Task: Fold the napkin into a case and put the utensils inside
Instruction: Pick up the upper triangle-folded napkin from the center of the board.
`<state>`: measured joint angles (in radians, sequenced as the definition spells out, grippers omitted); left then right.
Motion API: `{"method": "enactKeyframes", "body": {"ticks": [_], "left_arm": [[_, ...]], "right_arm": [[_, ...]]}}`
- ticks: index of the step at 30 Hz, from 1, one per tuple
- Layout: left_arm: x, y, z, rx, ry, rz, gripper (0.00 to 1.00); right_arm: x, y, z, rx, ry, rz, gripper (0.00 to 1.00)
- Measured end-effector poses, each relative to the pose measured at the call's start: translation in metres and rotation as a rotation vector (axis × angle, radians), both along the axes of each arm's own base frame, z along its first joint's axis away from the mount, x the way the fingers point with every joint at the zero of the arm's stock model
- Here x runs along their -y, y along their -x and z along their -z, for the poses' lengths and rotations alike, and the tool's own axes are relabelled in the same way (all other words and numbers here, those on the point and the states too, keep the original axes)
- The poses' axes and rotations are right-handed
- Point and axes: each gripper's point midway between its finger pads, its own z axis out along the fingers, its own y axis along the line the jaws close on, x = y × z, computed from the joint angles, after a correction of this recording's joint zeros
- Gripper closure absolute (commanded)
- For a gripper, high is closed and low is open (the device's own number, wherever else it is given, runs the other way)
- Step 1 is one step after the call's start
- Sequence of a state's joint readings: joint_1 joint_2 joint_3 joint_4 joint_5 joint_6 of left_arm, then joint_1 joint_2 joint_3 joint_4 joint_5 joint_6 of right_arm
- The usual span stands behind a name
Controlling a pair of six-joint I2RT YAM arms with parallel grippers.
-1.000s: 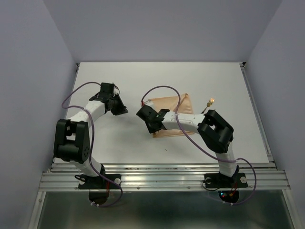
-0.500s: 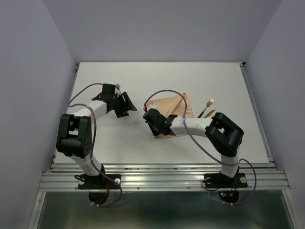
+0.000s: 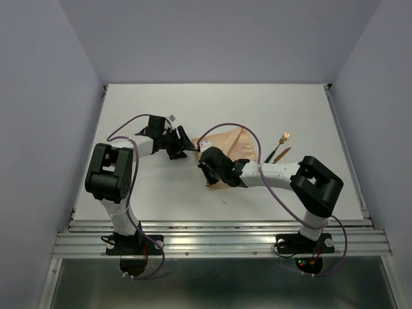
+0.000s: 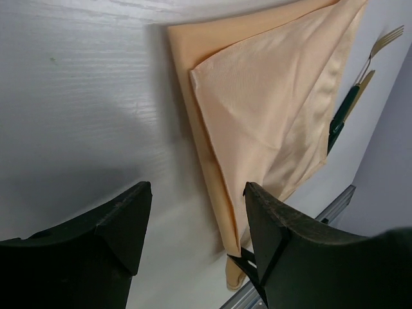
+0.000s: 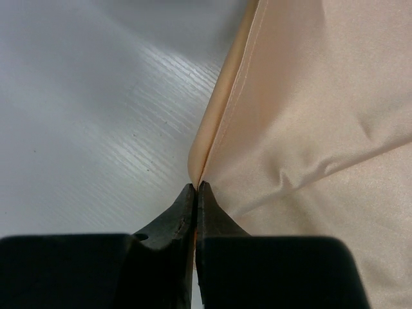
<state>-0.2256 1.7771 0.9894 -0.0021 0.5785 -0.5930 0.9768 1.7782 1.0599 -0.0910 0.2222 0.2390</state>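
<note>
The peach-orange napkin lies folded in layers on the white table, right of centre. My right gripper is at its near left corner, and the right wrist view shows that gripper shut on the napkin's folded edge. My left gripper stands open just left of the cloth. In the left wrist view its jaws are wide apart and low over the table, with the napkin ahead of them. The utensils, a gold fork and another dark-handled piece, lie right of the napkin.
Purple cables loop over both arms and above the napkin. The white table is walled on three sides, with a metal rail along its near edge.
My left gripper has opened wide and moved right, up to the napkin's left edge. My right gripper has shut on the napkin's near left corner, and it has hardly moved.
</note>
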Motion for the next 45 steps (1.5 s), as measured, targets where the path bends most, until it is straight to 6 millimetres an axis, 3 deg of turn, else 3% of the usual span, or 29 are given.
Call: {"method": "enactKeyframes", "body": {"ticks": [8, 18, 21, 24, 25, 27, 29, 32, 38, 45], "left_arm": [[0.019, -0.004, 0.008, 0.006, 0.040, 0.021, 0.37], [0.023, -0.010, 0.019, -0.002, 0.046, 0.001, 0.52], [0.023, -0.015, 0.019, 0.002, 0.042, -0.008, 0.61], [0.023, -0.020, 0.021, 0.004, 0.036, -0.020, 0.84], [0.023, -0.022, 0.021, 0.004, 0.035, -0.024, 1.00], [0.023, -0.023, 0.021, 0.003, 0.033, -0.030, 1.00], [0.023, -0.023, 0.020, -0.002, 0.033, -0.038, 1.00], [0.022, -0.024, 0.022, -0.001, 0.020, -0.049, 1.00], [0.018, -0.027, 0.025, -0.003, -0.006, -0.083, 1.00], [0.012, -0.026, 0.018, -0.002, -0.027, -0.113, 1.00]], "right_arm": [[-0.003, 0.002, -0.005, 0.004, -0.022, -0.020, 0.99], [-0.002, 0.004, -0.010, 0.011, -0.034, -0.029, 0.99], [-0.001, 0.005, -0.008, 0.005, -0.031, -0.035, 0.99], [-0.002, 0.006, -0.008, 0.006, -0.030, -0.043, 0.99], [-0.002, 0.006, -0.007, 0.006, -0.029, -0.046, 0.99], [-0.001, 0.007, -0.006, 0.008, -0.026, -0.052, 0.81], [0.001, 0.008, -0.003, 0.009, -0.018, -0.060, 0.55], [0.006, 0.013, 0.001, -0.001, -0.001, -0.077, 0.43], [0.011, 0.016, -0.001, -0.039, 0.018, -0.040, 0.40], [-0.002, 0.009, -0.023, -0.086, -0.055, 0.092, 0.40]]}}
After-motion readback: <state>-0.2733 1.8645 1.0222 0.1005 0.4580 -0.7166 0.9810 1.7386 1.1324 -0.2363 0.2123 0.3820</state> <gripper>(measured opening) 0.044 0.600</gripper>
